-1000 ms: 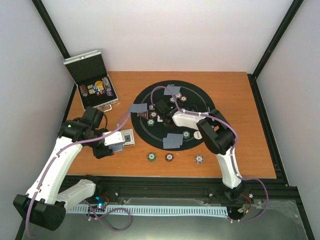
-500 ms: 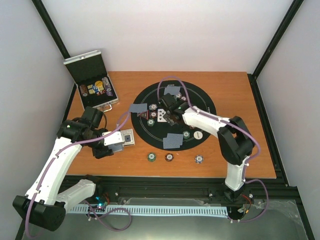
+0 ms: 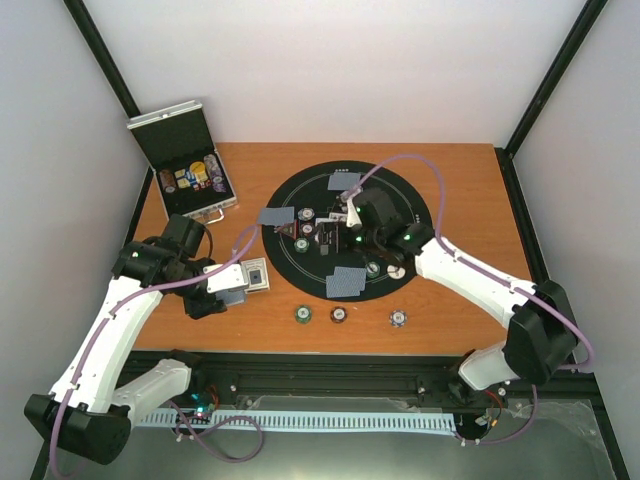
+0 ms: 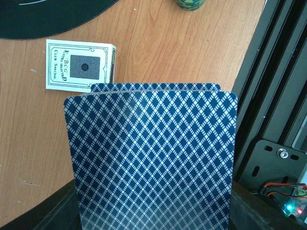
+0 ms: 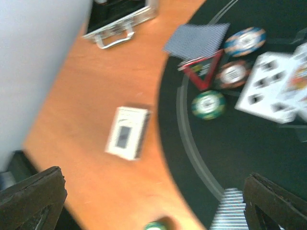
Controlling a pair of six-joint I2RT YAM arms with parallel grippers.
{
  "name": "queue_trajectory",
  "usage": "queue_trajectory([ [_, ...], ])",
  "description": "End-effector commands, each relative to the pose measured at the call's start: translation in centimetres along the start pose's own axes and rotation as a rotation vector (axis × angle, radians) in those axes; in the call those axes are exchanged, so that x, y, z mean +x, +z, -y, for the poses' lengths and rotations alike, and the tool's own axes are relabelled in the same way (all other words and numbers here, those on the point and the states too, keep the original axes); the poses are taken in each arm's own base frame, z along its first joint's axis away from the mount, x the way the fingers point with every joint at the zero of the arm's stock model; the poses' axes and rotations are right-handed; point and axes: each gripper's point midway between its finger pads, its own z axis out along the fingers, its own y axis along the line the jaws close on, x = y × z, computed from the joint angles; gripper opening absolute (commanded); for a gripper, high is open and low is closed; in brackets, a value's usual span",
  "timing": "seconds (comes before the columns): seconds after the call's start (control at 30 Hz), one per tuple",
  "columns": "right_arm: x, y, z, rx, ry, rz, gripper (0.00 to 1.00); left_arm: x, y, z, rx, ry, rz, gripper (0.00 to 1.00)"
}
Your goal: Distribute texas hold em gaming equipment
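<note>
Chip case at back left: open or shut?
Open. The chip case has its lid tilted up and back, and chips show in the tray.

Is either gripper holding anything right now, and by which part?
The left gripper is shut on a small stack of blue-backed cards, held by their two long side edges; the rest sticks out ahead. The right gripper is open, holding nothing.

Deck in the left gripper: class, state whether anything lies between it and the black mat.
The card box lies flat on the table between the deck, shut in the left gripper, and the mat's edge. It is low, so the deck could probably pass above it.
</note>
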Motion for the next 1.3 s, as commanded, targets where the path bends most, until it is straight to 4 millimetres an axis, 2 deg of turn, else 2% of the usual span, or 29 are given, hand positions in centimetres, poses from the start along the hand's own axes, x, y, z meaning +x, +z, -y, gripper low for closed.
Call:
queue_trajectory([
  [0.0, 2.2, 0.1, -7.0, -0.377, 0.19, -0.094, 1.0, -1.1, -1.3, -0.3, -0.024, -0.008, 0.049, 0.01],
  [0.1, 3.8, -0.2, -10.2, -0.48, 0.201, -0.132, 1.0, -1.2, -1.4, -0.3, -0.023, -0.009, 0.056, 0.01],
  [0.23, 5.8, -0.1, -13.4, -0.576, 0.249, -0.176, 1.0, -1.5, -1.2, -0.3, -0.012, -0.015, 0.069, 0.01],
  [0.4, 8.2, 0.4, -16.3, -0.67, 0.293, -0.216, 0.95, -1.5, -1.2, -0.2, -0.009, -0.014, 0.072, 0.01],
  [0.67, 10.2, 2.1, -18.6, -0.726, 0.329, -0.289, 0.86, -1.9, -1.6, 0.0, 0.003, -0.014, 0.09, 0.01],
  [1.0, 10.8, 3.7, -20.7, -0.774, 0.351, -0.343, 0.81, -1.8, -1.6, 0.0, -0.008, -0.009, 0.093, 0.01],
  [1.27, 11.0, 5.3, -23.5, -0.824, 0.357, -0.395, 0.8, -1.5, -1.2, 0.1, -0.008, -0.002, 0.084, 0.01],
])
